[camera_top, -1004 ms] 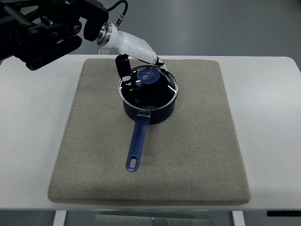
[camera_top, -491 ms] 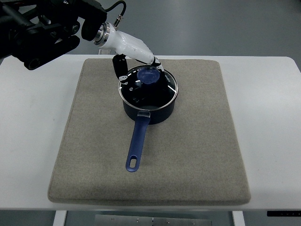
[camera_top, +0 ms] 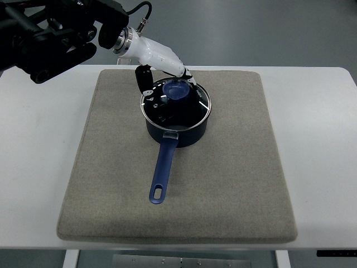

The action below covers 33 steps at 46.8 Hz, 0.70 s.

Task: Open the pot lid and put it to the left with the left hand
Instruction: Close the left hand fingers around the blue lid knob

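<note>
Left hand (camera_top: 167, 75): fingers open around blue lid knob (camera_top: 177, 91), grasp unconfirmed. Lid (camera_top: 192, 103) seated on pot (camera_top: 181, 131). Next: grip, lift, carry left.

my left hand (camera_top: 162, 70) hung over the far-left rim of the pot (camera_top: 177, 114), beside the lid (camera_top: 175, 105) and its blue knob (camera_top: 177, 90). the pot's long handle (camera_top: 162, 170) jutted toward me across the mat (camera_top: 234, 167). left of the pot the mat lay bare to its edge, then bare white table (camera_top: 39, 156); the right side was equally open.
</note>
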Each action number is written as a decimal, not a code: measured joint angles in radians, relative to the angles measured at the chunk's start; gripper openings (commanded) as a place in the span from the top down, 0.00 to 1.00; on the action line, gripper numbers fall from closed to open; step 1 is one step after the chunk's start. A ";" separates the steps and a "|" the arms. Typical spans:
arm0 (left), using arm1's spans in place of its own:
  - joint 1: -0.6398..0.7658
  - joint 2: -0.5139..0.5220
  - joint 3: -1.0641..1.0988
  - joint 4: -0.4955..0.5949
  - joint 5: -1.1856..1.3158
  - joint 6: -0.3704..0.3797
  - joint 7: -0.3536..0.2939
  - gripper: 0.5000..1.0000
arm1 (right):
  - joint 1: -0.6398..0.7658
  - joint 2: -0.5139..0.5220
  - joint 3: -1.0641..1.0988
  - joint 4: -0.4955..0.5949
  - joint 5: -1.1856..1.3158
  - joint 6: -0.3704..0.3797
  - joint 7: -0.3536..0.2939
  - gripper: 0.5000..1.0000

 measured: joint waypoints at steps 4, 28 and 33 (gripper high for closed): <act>0.001 0.000 0.001 0.001 0.004 0.000 0.000 0.29 | 0.000 0.000 0.000 0.000 0.000 0.000 0.000 0.17; 0.002 -0.002 0.001 0.004 0.008 0.002 0.000 0.78 | 0.001 0.000 0.000 0.000 0.000 0.000 0.000 0.17; 0.002 -0.002 0.002 0.005 0.009 0.030 0.000 0.89 | 0.000 0.000 0.000 0.000 0.000 0.000 0.000 0.17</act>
